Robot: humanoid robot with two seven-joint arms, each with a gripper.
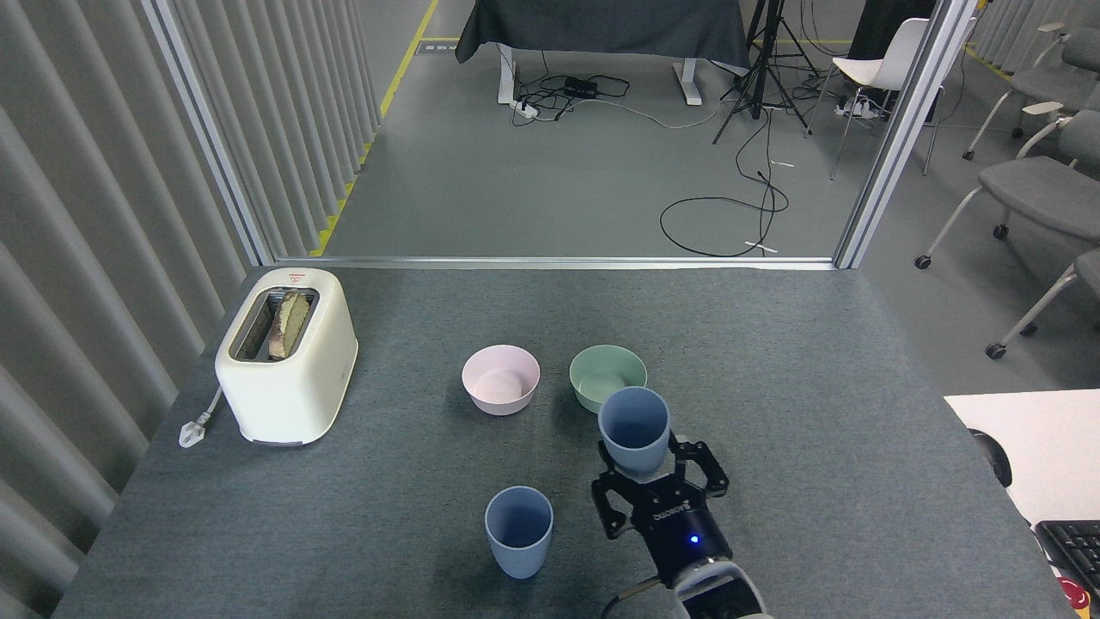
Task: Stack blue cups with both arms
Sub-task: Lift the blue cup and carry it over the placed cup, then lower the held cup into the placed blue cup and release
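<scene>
Two blue tumblers matter here, on a wide grey desk (816, 344) with bare felt to the right and along the near edge, so open room is plentiful on those sides; the far edge meets a metal rail and the left side is taken by a cream toaster (286, 357), well apart from the work. The right end effector (660, 481) has its fingers closed around the lower body of the carried blue cup (634, 427), mouth up and roughly upright, though whether the grip is snug cannot be judged from this angle. The standing blue cup (519, 531) sits near the front edge, just left of the end effector and apart from it. The main risk, I judge, is a low sideways approach: the knuckles or the carried cup's base could clip the standing cup's rim and tip it toward the near edge. A lesser risk lies behind, where the mint-green bowl (601, 371) sits close by and the pink bowl (501, 379) lies beside it. The left end effector is out of sight.
</scene>
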